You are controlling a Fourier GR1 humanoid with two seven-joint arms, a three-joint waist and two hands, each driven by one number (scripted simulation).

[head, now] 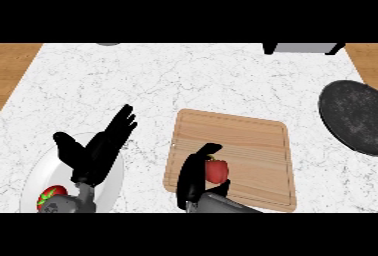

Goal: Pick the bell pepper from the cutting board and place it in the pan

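the white marbled desk carries a rectangular light wooden cutting board at the middle. a round dark grey pan lies well apart at the right edge, and a white round plate at the left. the left hand rests above the plate, fingers spread straight. the right hand curls round the red bell pepper over the board's near left part. a small red and green fruit lies on the plate.
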